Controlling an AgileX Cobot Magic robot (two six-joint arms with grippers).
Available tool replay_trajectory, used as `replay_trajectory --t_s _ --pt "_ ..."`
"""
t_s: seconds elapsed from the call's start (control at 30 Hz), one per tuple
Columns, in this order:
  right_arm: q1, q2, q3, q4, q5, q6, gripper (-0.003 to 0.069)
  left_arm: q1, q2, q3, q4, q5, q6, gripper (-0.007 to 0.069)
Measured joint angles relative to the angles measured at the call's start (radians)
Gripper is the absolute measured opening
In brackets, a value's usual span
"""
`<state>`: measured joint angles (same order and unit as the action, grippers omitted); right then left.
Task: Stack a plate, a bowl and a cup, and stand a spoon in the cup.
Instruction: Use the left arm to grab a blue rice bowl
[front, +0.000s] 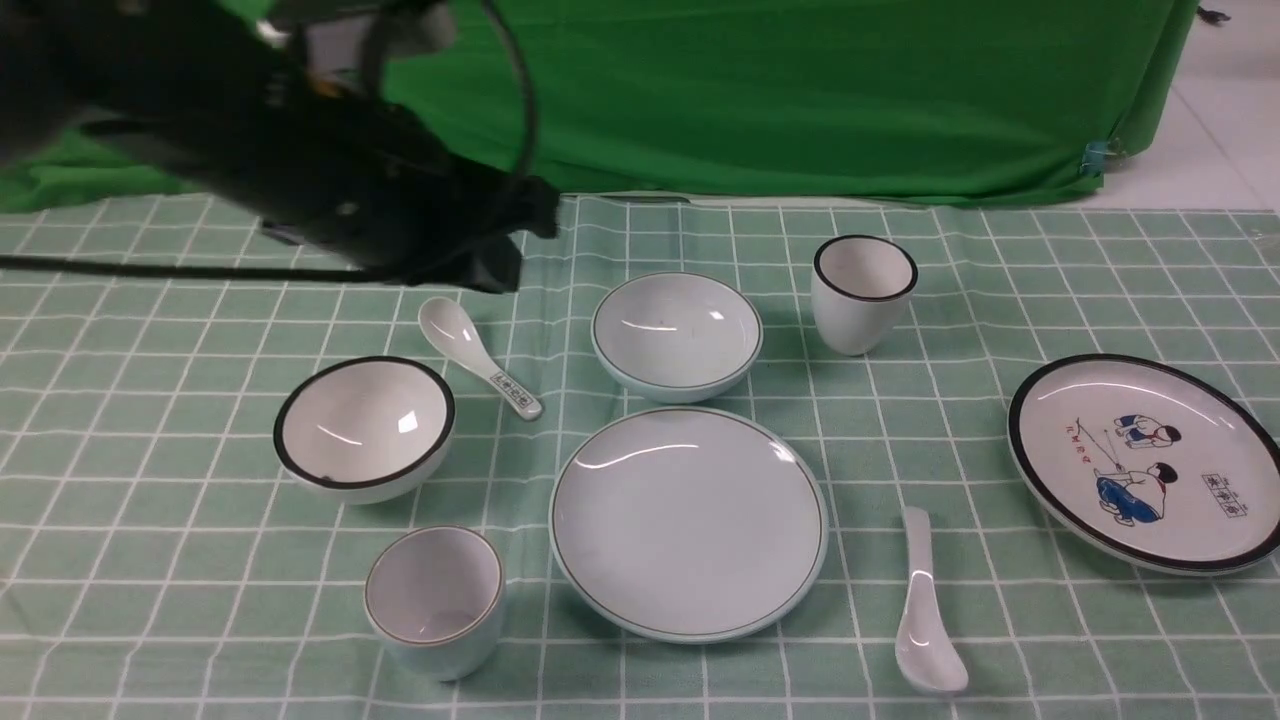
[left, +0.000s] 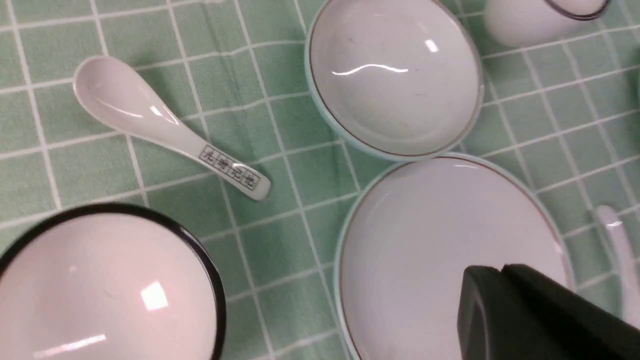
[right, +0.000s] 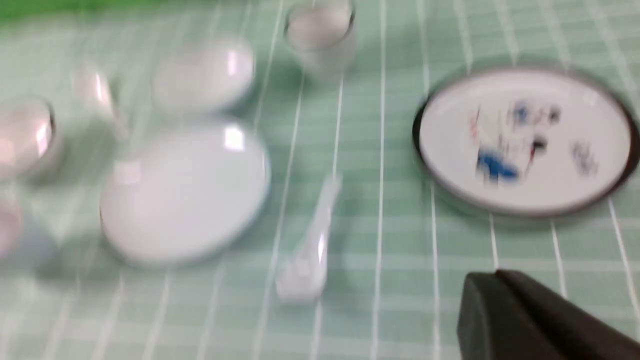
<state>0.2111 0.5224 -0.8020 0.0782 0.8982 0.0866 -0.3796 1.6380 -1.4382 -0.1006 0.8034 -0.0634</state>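
Observation:
The pale blue-green plate (front: 688, 523) lies flat mid-table, with the shallow matching bowl (front: 677, 335) just behind it. To the plate's front left stands the small pale cup (front: 435, 600), upright. On the plate's right lies the plain white spoon (front: 925, 610), its bowl end toward me. My left gripper (front: 535, 225) hangs shut and empty above the cloth, behind and left of the bowl; its wrist view shows its tips (left: 502, 270) over the plate (left: 440, 240). My right gripper (right: 495, 275) is shut, holds nothing and is out of the front view. Its blurred wrist view shows the spoon (right: 310, 250).
A black-rimmed white bowl (front: 365, 425) and a spoon with a patterned handle (front: 480, 358) lie on the left. A black-rimmed white cup (front: 863, 292) stands at the back right. A cartoon plate (front: 1150, 460) lies at the far right. Green drapery backs the table.

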Motion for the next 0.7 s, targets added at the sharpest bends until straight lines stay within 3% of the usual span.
replay_trajectory --t_s 0.1,0.23,0.37,0.47,0.5,0.53,0.67,0.7 --pt "0.034 0.107 -0.103 -0.018 0.114 -0.04 0.0024 -0.019 0.112 -0.12 0.052 0.036 -0.038 0.0001" --pt "0.052 0.154 -0.132 -0.021 0.11 -0.051 0.0025 -0.02 0.262 -0.288 0.056 0.054 -0.065 0.0013" --pt "0.054 0.155 -0.129 -0.021 0.106 -0.041 0.0027 -0.02 0.38 -0.39 0.101 0.027 -0.071 0.0084" --pt "0.054 0.155 -0.121 -0.021 0.108 -0.039 0.0032 -0.02 0.47 -0.419 0.115 -0.017 -0.118 0.0223" --pt "0.054 0.155 -0.121 -0.021 0.109 -0.039 0.0033 -0.02 0.478 -0.419 0.116 -0.018 -0.121 0.0223" --pt "0.054 0.155 -0.121 -0.021 0.111 -0.039 0.0034 -0.02 0.503 -0.42 0.119 -0.027 -0.137 0.0297" --pt "0.054 0.155 -0.12 -0.021 0.111 -0.039 0.0036 -0.02 0.57 -0.42 0.11 -0.04 -0.153 0.0455" --pt "0.054 0.155 -0.12 -0.021 0.111 -0.039 0.0037 -0.02 0.573 -0.42 0.107 -0.041 -0.153 0.0461"
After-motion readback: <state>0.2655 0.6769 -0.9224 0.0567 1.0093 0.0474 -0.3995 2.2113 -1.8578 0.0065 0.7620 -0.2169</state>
